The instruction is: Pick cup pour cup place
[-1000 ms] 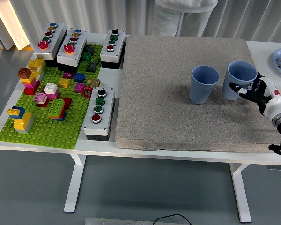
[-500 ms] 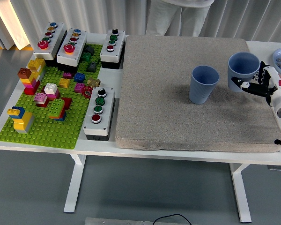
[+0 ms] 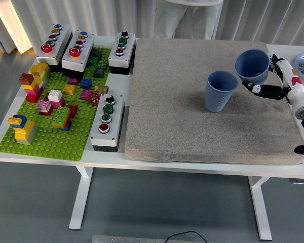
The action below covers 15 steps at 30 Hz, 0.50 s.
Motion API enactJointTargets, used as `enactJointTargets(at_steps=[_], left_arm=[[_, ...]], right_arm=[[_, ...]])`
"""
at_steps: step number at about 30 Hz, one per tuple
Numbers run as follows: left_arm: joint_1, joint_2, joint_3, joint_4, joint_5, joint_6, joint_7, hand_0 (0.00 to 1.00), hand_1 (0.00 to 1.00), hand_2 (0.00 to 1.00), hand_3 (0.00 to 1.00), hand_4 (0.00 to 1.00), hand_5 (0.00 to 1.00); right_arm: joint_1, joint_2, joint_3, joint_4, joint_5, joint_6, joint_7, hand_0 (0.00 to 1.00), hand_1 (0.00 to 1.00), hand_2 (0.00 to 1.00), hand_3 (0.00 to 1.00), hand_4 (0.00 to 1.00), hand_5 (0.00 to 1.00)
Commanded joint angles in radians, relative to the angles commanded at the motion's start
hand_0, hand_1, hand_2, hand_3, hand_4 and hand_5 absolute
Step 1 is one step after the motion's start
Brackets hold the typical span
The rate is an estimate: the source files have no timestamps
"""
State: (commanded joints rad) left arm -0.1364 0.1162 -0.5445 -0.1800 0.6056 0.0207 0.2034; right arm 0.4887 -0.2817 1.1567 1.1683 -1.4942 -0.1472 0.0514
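Above mat, right hand (image 3: pixel 276 81) gripping blue cup (image 3: pixel 252 66)

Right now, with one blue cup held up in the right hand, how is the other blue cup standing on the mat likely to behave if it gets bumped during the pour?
The standing cup is tall and narrower at its base, so it probably tips easily. It looks thin-walled and likely light, so a nudge from the held cup or right hand could shift it. The textured grey mat may resist sliding, favouring toppling instead.

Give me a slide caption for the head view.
Right hand holds a blue cup lifted beside the second blue cup on the grey mat.
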Motion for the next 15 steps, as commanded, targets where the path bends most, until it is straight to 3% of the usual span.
enactJointTargets(at_steps=[9,15], left_arm=[[-0.002,0.000,-0.002,0.000,0.003,0.000,0.000,0.744,0.791,0.852,0.640,0.549,0.933],[-0.001,0.001,0.001,0.000,0.000,0.000,0.000,0.744,0.791,0.852,0.640,0.549,0.933]], right_arm=[[0.037,-0.002,-0.027,-0.020,-0.042,-0.018,0.015,0.846,0.776,0.690,0.763,0.788,0.308],[0.039,-0.003,-0.035,-0.005,-0.148,-0.053,0.022,0.847,0.774,0.688,0.762,0.785,0.306]])
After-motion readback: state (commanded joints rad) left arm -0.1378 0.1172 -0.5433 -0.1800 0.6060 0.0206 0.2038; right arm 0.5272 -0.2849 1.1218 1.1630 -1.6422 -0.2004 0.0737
